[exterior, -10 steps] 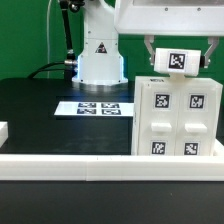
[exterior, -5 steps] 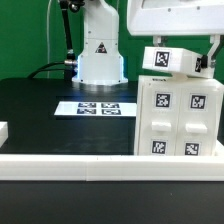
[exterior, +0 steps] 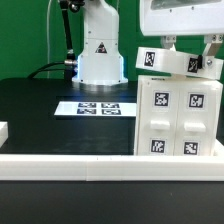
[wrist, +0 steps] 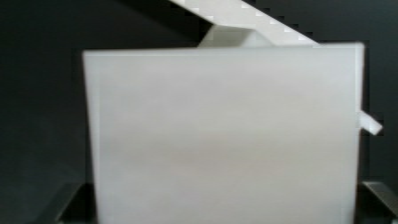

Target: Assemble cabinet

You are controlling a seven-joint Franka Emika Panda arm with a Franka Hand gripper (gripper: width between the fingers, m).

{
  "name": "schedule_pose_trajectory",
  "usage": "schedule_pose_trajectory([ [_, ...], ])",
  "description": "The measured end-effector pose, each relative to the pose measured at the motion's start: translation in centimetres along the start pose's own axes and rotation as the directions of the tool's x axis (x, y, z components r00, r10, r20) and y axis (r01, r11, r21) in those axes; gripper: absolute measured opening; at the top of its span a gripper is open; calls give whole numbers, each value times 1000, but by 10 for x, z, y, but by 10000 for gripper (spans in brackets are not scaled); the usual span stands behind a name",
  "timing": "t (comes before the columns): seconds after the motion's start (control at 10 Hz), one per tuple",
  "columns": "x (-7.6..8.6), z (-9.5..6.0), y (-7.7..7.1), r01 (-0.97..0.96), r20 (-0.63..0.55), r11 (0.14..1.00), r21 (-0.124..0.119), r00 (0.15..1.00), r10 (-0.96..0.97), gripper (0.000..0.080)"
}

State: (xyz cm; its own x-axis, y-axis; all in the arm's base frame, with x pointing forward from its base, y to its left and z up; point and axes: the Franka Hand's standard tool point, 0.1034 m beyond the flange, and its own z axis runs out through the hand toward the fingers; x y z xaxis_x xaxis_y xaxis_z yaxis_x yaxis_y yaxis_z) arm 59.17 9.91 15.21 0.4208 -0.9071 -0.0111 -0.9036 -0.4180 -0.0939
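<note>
Exterior view: the end effector pinches a tilted panel just above the cabinet (exterior view's right, on the surface). That tilt could jam the panel against the cabinet's top edge.

We record the gripper cut off above its jaws, the cabinet beneath it cropped at one side, and the held white panel blocking everything below it in the wrist view.
</note>
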Motion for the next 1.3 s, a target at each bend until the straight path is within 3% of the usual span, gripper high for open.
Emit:
schedule_pose_trajectory([
  [0.1,0,0,0,-45,2,999,4,999,45,563],
  [0.3,0,0,-5,-232,-1,971,53,973,233,563],
  [0.6,-2,-1,-12,-431,32,897,100,902,430,563],
  [1.0,-7,-2,-17,-604,100,791,100,797,596,563],
  [1.2,-10,-1,-18,-594,111,798,97,804,585,757],
  [1.3,-10,-4,-18,-585,120,805,100,810,574,757],
])
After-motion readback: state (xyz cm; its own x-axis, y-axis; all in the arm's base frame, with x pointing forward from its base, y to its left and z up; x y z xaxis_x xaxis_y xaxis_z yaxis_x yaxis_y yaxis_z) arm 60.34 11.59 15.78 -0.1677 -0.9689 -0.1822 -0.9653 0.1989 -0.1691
